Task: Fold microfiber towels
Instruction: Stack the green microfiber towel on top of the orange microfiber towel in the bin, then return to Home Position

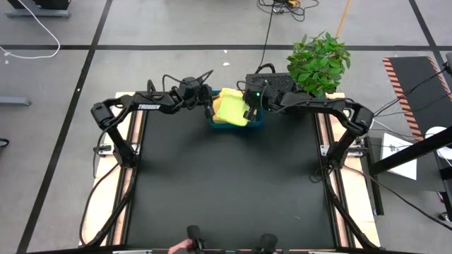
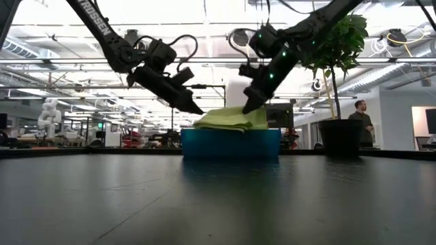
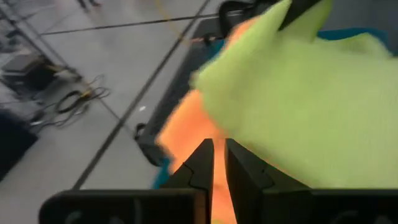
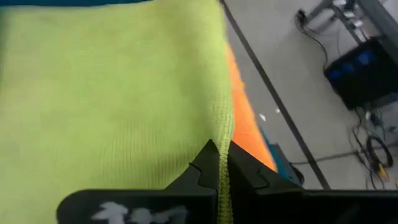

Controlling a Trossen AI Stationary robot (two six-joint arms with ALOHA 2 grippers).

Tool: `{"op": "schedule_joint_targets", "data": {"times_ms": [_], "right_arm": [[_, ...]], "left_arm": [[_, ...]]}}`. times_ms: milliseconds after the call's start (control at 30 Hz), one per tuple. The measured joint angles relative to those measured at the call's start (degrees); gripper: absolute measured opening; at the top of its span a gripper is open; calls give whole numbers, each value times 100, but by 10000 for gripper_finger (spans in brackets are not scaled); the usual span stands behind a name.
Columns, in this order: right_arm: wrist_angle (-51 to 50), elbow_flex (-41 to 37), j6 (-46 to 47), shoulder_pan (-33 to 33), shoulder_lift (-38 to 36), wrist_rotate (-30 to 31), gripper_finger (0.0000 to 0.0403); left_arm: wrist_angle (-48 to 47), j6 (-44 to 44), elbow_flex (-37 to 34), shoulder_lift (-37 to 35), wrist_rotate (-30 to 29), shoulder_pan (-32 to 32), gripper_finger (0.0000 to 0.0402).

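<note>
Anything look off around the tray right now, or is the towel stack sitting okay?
Nothing looks spilled or damaged. The lime green towel lies on top of the stack in the blue tray, an orange towel peeking out beneath. The right gripper pinches the green towel's edge; the left gripper sits at the stack's edge.

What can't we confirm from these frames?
- How many towels are stacked: the lime green towel covers all but an orange towel edge, every view.
- Blue tray contents: its wall blocks the low view.
- Left end effector contact with the cloth: wrist view blurred.

Lime-green towel [image 1: 233,111], blue tray [image 2: 230,143]
</note>
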Motion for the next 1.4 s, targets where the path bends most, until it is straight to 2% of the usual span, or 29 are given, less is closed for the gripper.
{"op": "schedule_joint_targets", "data": {"times_ms": [133,267,333,533,633,733,867,967,1067,1133,1267,1400], "right_arm": [[188,-13,13,-237,-7,-91,12],[434,-70,-45,-379,5,-371,42],[604,-70,-47,-410,4,-598,62],[785,-68,-66,-413,-2,-632,125],[764,-68,95,-362,-163,-632,153],[746,-68,155,-175,-568,-640,169],[503,-78,132,300,-1412,-659,170],[227,-247,161,795,-2244,-656,161],[113,-683,332,1351,-3085,-662,150],[104,-1125,416,1689,-3646,-653,143],[94,-2155,556,2300,-4839,-233,131],[106,-3087,1100,2752,-6054,246,119]], "left_arm": [[68,-17,0,28,-36,150,43],[20,-42,2,28,26,192,50],[52,-61,2,28,52,192,61],[46,-187,9,-4,90,157,110],[-50,-348,9,-235,90,153,134],[-334,-537,11,-792,211,136,150],[-972,-817,15,-1957,879,29,144],[-1732,-983,21,-2966,1381,-167,108],[-2297,-1051,-234,-3900,1644,-562,48],[-2371,-1039,-566,-4464,1655,-912,14],[-2391,-1214,-1288,-5619,1396,-1409,11],[-2392,-1479,-1936,-6673,1085,-1664,4]]}}
